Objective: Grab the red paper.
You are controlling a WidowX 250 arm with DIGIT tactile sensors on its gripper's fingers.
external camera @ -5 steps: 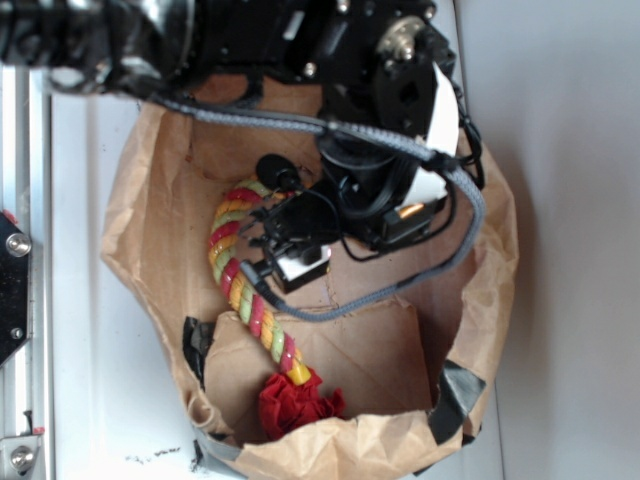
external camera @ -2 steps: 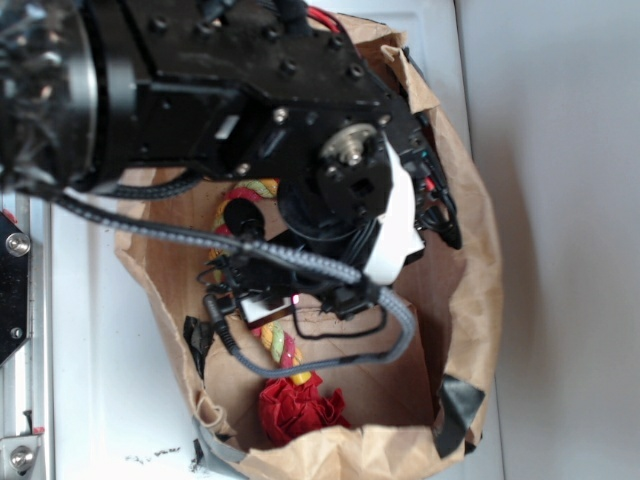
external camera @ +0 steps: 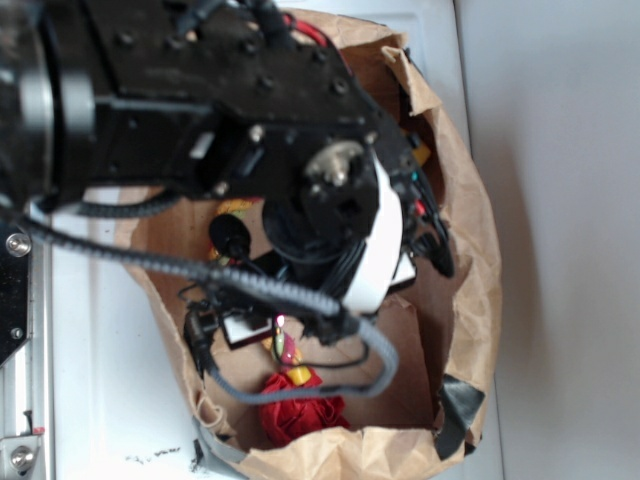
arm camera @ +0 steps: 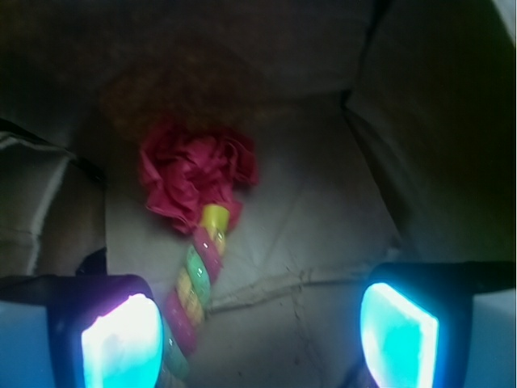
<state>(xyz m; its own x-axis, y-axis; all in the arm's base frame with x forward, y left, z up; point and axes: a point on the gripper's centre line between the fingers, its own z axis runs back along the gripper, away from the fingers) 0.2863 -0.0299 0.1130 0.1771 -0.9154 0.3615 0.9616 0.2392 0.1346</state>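
The red paper (external camera: 296,408) is a crumpled bright red wad on the floor of a brown paper bag (external camera: 480,290), near its front wall. In the wrist view the red paper (arm camera: 194,171) lies ahead of my gripper (arm camera: 260,331) and a little to the left. My gripper is open and empty, its jaws wide apart above the bag floor. The twisted red, yellow and green rope toy (arm camera: 198,275) runs from the wad back past my left finger. In the exterior view the arm hides most of the rope, and the gripper itself is partly hidden there.
The bag walls rise all around the gripper, close on the right (arm camera: 436,137) and left (arm camera: 32,202). Black tape patches (external camera: 455,405) sit on the bag's front corner. A metal rail (external camera: 15,300) runs along the left edge of the white surface.
The arm has moved forward toward the red paper, now covering most of the rope. The gripper stays open.
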